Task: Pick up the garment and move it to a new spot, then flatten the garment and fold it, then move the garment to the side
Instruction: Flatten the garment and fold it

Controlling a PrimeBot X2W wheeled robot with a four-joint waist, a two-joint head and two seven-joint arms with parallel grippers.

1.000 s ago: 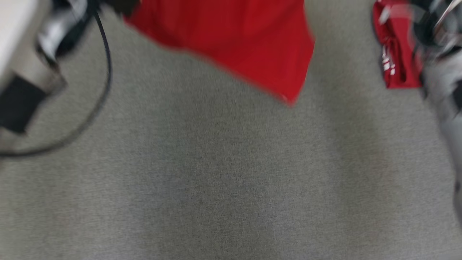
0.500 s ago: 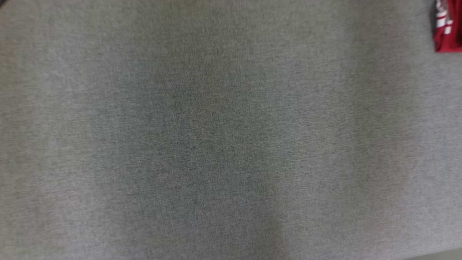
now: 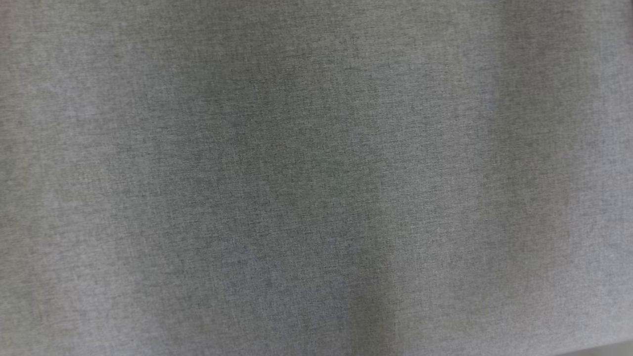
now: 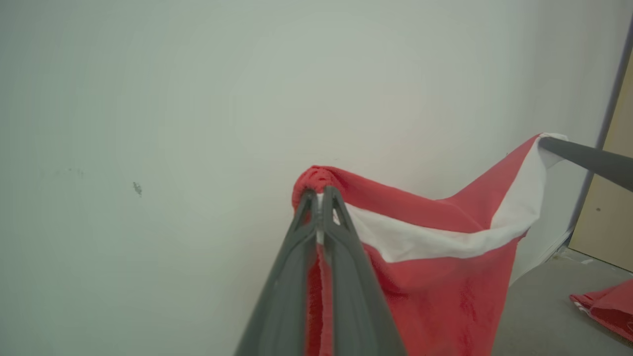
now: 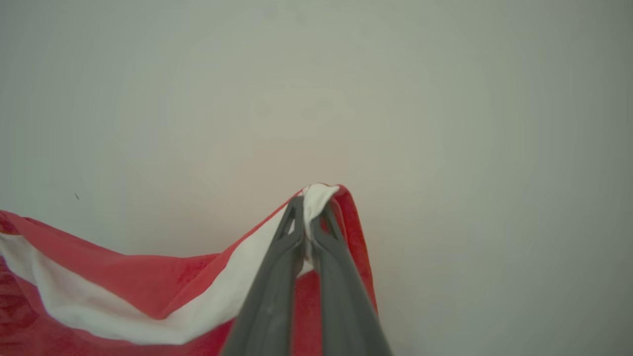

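Left fingers (image 4: 292, 277), right fingers (image 5: 274, 282) pinch garment (image 4: 445, 296).

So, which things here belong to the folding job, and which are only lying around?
Job in hand:
- red-and-white garment
- left gripper and right gripper, both shut on it

Lying about:
- second red cloth on the grey surface
- beige panel
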